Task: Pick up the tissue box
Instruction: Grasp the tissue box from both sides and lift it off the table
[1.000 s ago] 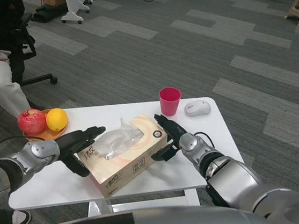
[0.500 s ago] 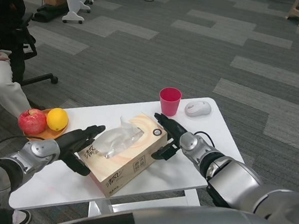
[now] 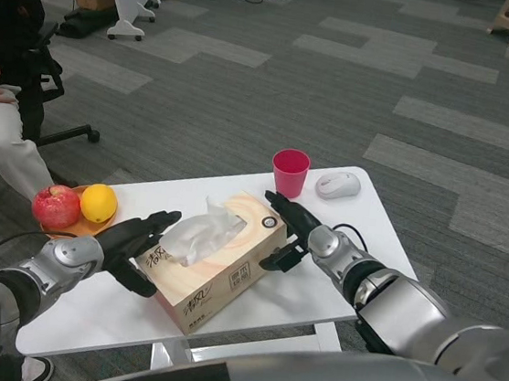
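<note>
A: While the tissue box [image 3: 214, 261] sits mid-table, is it gripped?

B: Both black hands press its ends, left hand [image 3: 135, 243] and right hand [image 3: 289, 228], fingers extended flat; clamped, apparently; whether it has left the table [image 3: 362, 212] I cannot tell.

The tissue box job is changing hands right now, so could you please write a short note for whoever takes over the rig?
Left robot hand: pressed flat against the near-left end of the beige cardboard tissue box.
Right robot hand: pressed against the far-right end of the box.
Box: squeezed between both hands over the white table, white tissue sticking out on top. Whether it has left the table I cannot tell.
Done: two-handed hold set.
Left: raise the box well above the table.
Nearby: pink plastic cup, white computer mouse.
</note>
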Available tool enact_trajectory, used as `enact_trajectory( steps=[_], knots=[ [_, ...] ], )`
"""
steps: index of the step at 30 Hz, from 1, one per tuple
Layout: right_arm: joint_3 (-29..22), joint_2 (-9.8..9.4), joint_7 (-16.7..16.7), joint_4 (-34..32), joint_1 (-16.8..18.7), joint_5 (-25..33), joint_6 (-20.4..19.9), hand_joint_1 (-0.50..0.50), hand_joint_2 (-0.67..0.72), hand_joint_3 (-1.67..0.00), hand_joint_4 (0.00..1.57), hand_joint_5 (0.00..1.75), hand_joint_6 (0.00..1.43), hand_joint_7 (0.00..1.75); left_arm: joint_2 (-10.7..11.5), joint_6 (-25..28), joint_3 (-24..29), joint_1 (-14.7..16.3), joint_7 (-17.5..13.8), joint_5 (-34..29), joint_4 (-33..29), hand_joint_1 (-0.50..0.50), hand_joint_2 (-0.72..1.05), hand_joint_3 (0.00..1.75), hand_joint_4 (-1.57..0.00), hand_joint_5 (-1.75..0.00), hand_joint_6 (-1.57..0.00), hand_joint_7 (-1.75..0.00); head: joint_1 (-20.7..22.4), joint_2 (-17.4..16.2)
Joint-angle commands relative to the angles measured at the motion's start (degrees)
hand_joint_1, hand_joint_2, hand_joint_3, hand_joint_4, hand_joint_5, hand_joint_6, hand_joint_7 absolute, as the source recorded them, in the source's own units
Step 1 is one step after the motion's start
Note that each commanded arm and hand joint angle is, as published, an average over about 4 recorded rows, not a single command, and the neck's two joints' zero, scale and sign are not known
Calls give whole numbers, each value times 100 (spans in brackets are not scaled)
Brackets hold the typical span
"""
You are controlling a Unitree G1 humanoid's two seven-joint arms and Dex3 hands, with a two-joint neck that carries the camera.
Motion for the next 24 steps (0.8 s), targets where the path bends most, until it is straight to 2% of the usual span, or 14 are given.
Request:
enact_trajectory(
  steps=[1,7,10,16,21,24],
  knots=[
    [-15,102,56,-140,32,1,-85,17,-35,-65,0,175,0,0,-60,-123,118,-131,32,-85,-102,50,96,9,-15,0,0,0,3,6],
    [-24,88,56,-246,63,23,-120,17,-35,-63,0,175,0,0,-8,-206,263,-139,-30,-58,-221,50,96,9,-11,0,0,0,7,15],
    [-17,88,56,-285,67,45,-162,17,-35,-69,1,175,0,0,10,-213,322,-142,-49,-36,-276,50,96,9,-11,0,0,0,6,23],
    [-11,88,56,-364,85,67,-226,17,-35,-65,3,175,0,0,45,-220,412,-148,-78,12,-375,50,96,9,-11,0,0,0,9,15],
    [5,88,56,-404,89,84,-263,17,-35,-71,4,175,0,0,54,-231,511,-146,-96,89,-441,50,96,9,-8,0,0,0,13,32],
    [7,84,56,-435,94,93,-274,17,-35,-65,8,167,0,0,58,-250,548,-144,-104,96,-476,50,96,9,-7,0,0,0,7,43]
  ],
)
